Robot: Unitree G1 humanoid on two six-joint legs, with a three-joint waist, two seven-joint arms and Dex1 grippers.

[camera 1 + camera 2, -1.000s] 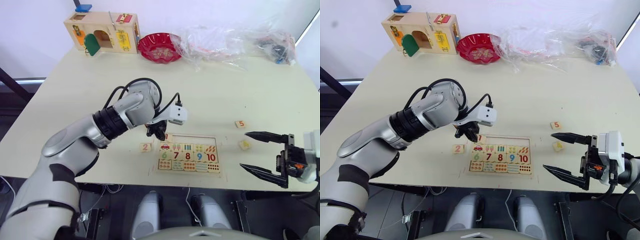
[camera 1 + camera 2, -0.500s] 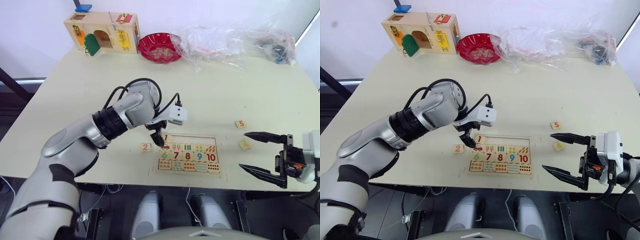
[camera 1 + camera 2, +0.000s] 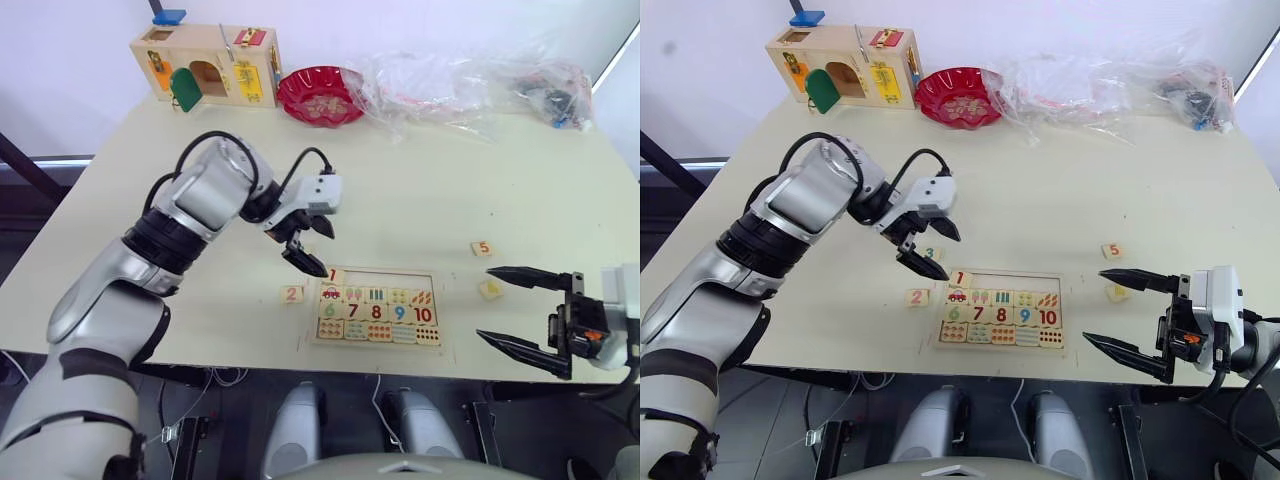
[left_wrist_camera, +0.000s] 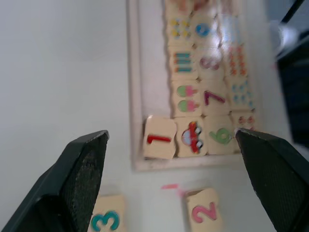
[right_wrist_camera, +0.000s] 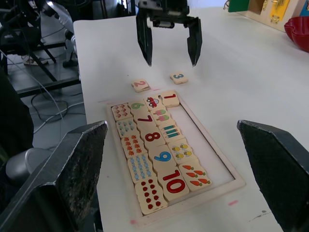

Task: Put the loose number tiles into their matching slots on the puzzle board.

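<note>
Now left jaws lifted open off tile 1, right jaws open, empty.

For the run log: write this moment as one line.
left gripper: open, above table beside board | tile 1: in top row | tiles 2, 3, 5: loose | right gripper: open

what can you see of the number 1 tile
The 1 tile is a small pale-wood square with a red numeral 1. It lies flat at the left end of the puzzle board's recessed top row, slightly askew, beside the car picture square. The rest of that row looks bare. Nothing grips it: the left hand hovers open above and to its left.
</note>
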